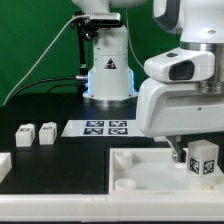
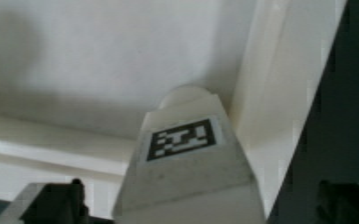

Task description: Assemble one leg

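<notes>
My gripper (image 1: 193, 157) is open around a leg (image 1: 206, 160), a small white block with a black-and-white tag, over the right part of the large white tray (image 1: 130, 170). In the wrist view the leg (image 2: 186, 150) stands between my dark fingers (image 2: 51, 205), its tag facing the camera and its far end close to the tray's raised rim (image 2: 282, 70). The leg rests on the tray. Two more legs (image 1: 22, 136) (image 1: 46, 132) lie on the table at the exterior view's left.
The marker board (image 1: 105, 128) lies on the black table behind the tray. The arm's base (image 1: 108, 70) stands at the back with a cable running to the exterior view's left. Another white part (image 1: 4, 166) shows at the left edge.
</notes>
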Controlling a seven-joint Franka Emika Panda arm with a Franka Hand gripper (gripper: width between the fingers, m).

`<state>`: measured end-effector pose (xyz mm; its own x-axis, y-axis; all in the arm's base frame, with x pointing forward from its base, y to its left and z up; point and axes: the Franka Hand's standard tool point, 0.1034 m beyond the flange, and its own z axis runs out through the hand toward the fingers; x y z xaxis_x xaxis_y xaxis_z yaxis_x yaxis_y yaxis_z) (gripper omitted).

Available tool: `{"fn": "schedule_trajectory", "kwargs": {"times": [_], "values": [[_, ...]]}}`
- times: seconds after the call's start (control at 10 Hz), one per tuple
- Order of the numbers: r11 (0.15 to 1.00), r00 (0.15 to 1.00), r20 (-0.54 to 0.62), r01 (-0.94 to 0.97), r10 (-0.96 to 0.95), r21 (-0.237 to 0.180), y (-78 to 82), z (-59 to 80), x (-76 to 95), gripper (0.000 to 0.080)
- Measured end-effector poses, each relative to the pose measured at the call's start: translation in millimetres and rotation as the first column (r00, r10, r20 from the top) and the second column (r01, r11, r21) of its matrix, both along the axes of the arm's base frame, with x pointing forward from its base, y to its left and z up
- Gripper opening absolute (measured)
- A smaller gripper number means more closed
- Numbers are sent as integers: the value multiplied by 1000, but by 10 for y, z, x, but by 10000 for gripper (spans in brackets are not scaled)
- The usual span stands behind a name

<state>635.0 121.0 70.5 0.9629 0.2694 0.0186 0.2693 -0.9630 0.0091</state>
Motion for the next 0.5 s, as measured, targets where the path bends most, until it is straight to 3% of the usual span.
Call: {"fn": "schedule_trajectory", "kwargs": {"times": [0.2, 0.4, 0.5], "values": [[997, 997, -1, -73, 73, -2, -12, -3, -5, 649], [997, 997, -2, -71, 71, -2, -14, -7, -6, 380], [997, 997, -2, -71, 71, -2, -15, -8, -6, 291]]}}
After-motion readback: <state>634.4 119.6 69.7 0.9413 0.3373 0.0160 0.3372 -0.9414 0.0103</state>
